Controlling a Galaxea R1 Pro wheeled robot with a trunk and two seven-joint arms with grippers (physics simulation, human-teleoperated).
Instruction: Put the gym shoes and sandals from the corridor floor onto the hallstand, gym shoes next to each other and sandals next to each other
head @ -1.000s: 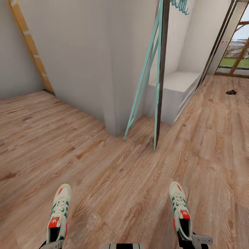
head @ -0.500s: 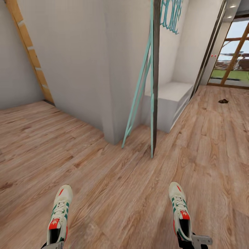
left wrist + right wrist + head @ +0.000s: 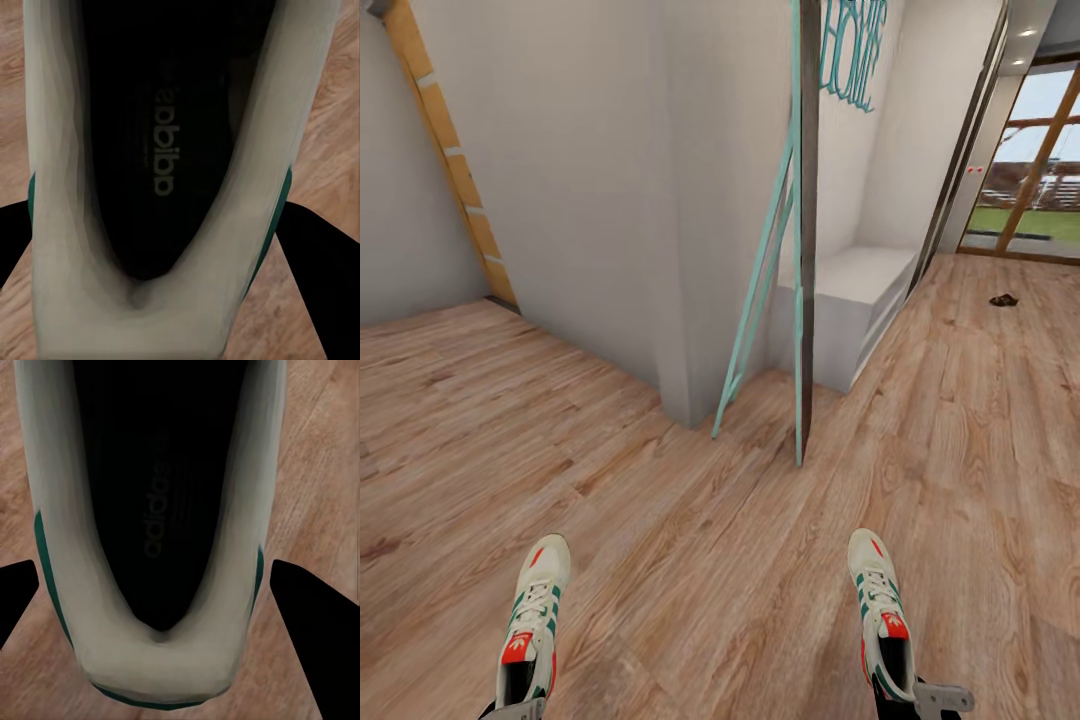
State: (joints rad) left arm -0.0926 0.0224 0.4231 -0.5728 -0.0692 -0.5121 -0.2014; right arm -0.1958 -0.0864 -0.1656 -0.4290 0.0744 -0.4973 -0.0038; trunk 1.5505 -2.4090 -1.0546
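Observation:
Two cream gym shoes with green stripes and red patches are held above the corridor floor (image 3: 690, 560), toes pointing away from me. My left gripper (image 3: 510, 709) is shut on the heel of the left gym shoe (image 3: 536, 620). My right gripper (image 3: 916, 697) is shut on the heel of the right gym shoe (image 3: 879, 605). In the wrist views each shoe's dark opening (image 3: 169, 135) (image 3: 161, 487) sits between black fingers (image 3: 319, 251) (image 3: 307, 607). One dark sandal (image 3: 1003, 299) lies far off on the floor at the right. The pale hallstand bench (image 3: 855, 275) stands in an alcove ahead.
A white wall corner (image 3: 690, 300) juts out ahead, with a turquoise frame (image 3: 765, 270) and a dark upright panel (image 3: 808, 250) leaning in front of the alcove. Turquoise lettering (image 3: 852, 50) hangs above the bench. A glazed door (image 3: 1035, 170) is at the far right.
The whole head view has shifted: wall, bench and sandal sit lower and further left in the picture, and more of the lettering shows. Both shoes stay in the grippers.

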